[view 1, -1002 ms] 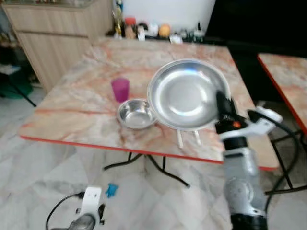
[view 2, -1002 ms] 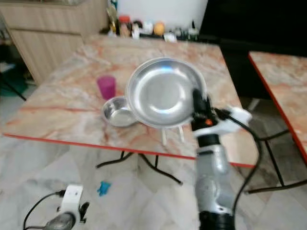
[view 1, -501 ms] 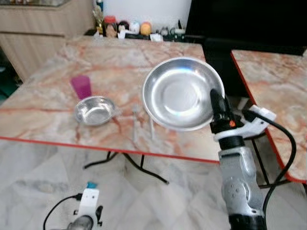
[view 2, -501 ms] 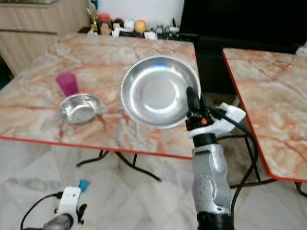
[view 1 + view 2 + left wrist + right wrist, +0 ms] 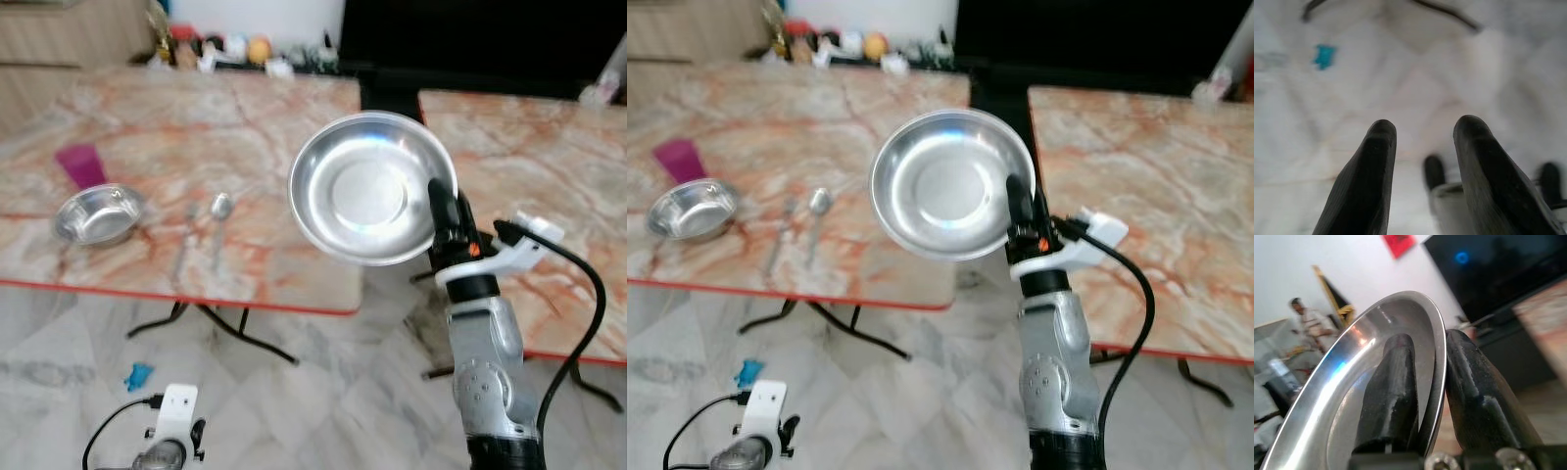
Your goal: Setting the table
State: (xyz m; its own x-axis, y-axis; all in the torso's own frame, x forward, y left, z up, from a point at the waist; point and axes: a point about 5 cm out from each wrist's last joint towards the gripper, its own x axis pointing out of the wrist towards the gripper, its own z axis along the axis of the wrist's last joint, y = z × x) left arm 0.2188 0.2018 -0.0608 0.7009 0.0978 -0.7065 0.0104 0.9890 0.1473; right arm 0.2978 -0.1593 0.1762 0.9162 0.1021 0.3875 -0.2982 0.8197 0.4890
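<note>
Up front in the left eye view, the right gripper clamps the rim of a round shiny steel plate, held tilted in the air over the gap between two marble-patterned tables. On the left table lie a small steel bowl, pink cup, fork and spoon.

Left wrist view: the left gripper hangs over pale floor, fingers parted, holding nothing.

Right wrist view: two black fingers pinch the plate's edge between them.

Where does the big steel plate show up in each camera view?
Left eye view: steel plate at centre, tilted, its rim pinched by the right gripper.
Right eye view: centre, slightly left.
Right wrist view: rim between the black fingers.
Left wrist view: floor past its fingers.
Shared landmark: small steel bowl.
</note>
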